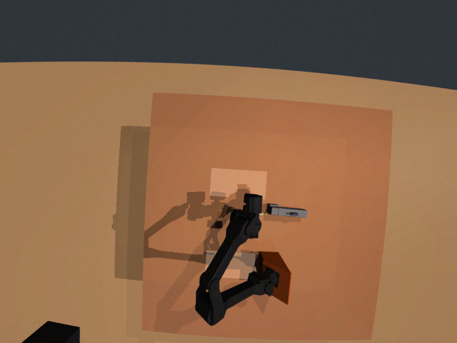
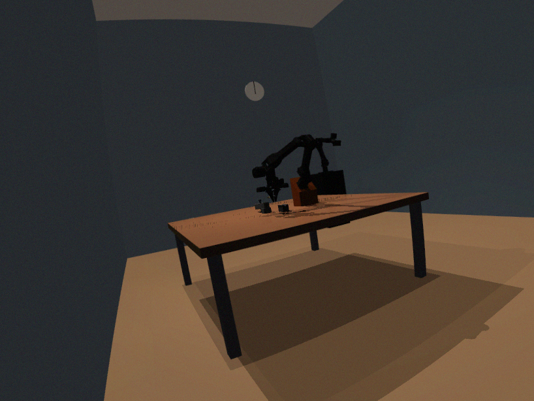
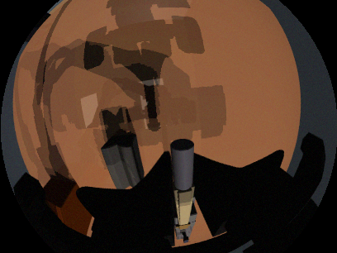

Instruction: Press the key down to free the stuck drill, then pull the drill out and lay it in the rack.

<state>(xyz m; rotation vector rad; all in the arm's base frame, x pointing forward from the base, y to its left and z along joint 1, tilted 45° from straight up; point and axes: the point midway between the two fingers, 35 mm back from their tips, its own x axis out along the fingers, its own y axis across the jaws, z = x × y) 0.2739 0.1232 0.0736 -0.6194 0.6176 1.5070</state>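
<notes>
Gripper clenched on drill, grey cyl. end up, pale shank pointing at grey chuck block; prob. best: keep grip firm, carry level to rack, lower slowly.

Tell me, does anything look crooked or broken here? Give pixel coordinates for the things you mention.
Nothing looks broken. The orange block (image 1: 283,282) (image 2: 306,198) (image 3: 75,212) sits angled to the table's edges (image 1: 381,221) (image 2: 275,235), which may be intended. Dim light could hide small damage.

A smooth, matt finish like dull metal is seen on the grey cylindrical drill shank. The orange-brown rectangular tabletop is given a smooth, wood-like look.
</notes>
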